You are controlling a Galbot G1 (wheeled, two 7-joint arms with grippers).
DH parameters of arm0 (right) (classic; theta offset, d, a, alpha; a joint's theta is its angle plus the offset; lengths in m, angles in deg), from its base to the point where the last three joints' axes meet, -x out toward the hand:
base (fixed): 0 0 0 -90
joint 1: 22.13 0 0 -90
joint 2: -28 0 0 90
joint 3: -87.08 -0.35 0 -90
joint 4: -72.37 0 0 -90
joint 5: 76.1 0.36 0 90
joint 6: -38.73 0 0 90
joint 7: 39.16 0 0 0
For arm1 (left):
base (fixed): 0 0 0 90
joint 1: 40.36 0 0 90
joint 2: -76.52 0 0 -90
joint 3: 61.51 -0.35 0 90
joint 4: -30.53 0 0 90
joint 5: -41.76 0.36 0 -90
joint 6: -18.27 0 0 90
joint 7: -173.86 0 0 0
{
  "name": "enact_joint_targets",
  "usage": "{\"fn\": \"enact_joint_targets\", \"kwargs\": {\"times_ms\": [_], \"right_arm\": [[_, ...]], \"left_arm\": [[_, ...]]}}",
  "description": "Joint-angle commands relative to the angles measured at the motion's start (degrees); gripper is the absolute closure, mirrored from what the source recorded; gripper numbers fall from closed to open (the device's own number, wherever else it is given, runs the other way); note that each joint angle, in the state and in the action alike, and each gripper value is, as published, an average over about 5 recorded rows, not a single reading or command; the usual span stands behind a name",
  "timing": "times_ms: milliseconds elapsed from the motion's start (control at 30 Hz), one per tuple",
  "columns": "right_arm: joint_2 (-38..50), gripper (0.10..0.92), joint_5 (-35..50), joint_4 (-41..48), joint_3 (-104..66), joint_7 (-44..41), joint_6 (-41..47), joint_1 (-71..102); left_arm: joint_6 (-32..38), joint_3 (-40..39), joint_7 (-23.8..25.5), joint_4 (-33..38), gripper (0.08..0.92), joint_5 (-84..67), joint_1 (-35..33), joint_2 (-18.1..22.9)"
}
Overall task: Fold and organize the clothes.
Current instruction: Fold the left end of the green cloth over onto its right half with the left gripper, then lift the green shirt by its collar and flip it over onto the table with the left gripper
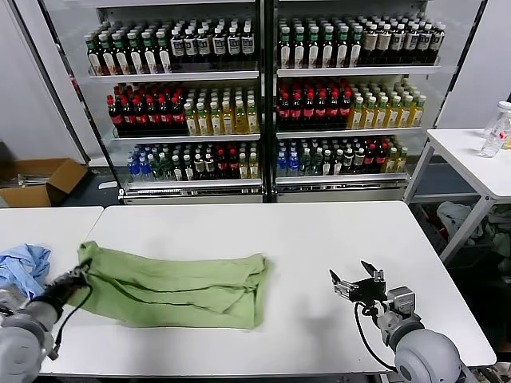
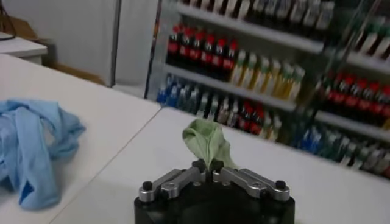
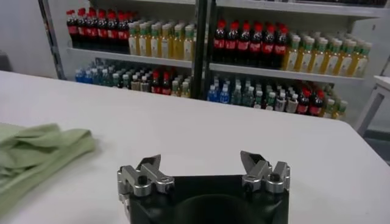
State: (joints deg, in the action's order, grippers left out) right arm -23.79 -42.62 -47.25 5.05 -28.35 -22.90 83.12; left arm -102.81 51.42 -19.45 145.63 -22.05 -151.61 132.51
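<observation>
The light green shirt (image 1: 180, 289) lies folded into a long band on the white table (image 1: 319, 239), left of centre; its print and buttons are hidden. My left gripper (image 1: 80, 274) is shut on the shirt's left end, and a pinched tuft of green cloth (image 2: 207, 143) stands up between its fingers in the left wrist view. My right gripper (image 1: 357, 284) is open and empty, low over the table to the right of the shirt. The right wrist view shows its spread fingers (image 3: 149, 167) and the shirt's edge (image 3: 36, 152) off to one side.
A crumpled light blue garment (image 1: 22, 267) lies on the neighbouring table at far left, also in the left wrist view (image 2: 33, 149). Glass-door coolers full of bottles (image 1: 263, 96) stand behind. A side table with bottles (image 1: 479, 155) is at right, a cardboard box (image 1: 40, 179) at left.
</observation>
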Motion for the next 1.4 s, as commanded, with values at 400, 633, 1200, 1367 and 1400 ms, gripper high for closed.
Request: {"fn": "enact_joint_targets", "kwargs": {"times_ms": [400,633,1200,1367,1400], "right_arm": [[0.89,0.203,-0.17,0.25,-0.31,-0.28,-0.7,-0.1],[1.34,0.203,0.1,0.13,-0.52,-0.3,-0.68,-0.48],[0.51,0.203,0.17,1.78,1.79,-0.13,-0.31,-3.38],[-0.34,0.203,-0.2,2.12,2.38,-0.08,-0.32,-3.67],[-0.44,0.203,-0.31,2.21,2.47,-0.08,-0.32,-3.67]], "left_arm": [[5.71,-26.36,-0.83,7.3,0.895,-14.37,7.9,13.81],[4.24,-35.21,-1.56,1.89,0.895,-3.17,12.28,13.22],[3.29,-23.8,0.81,11.15,0.567,9.5,3.06,8.23],[7.26,-21.28,-0.15,1.96,0.428,25.31,1.0,5.97],[7.61,-21.37,-0.1,0.0,0.394,26.47,1.15,5.62]]}}
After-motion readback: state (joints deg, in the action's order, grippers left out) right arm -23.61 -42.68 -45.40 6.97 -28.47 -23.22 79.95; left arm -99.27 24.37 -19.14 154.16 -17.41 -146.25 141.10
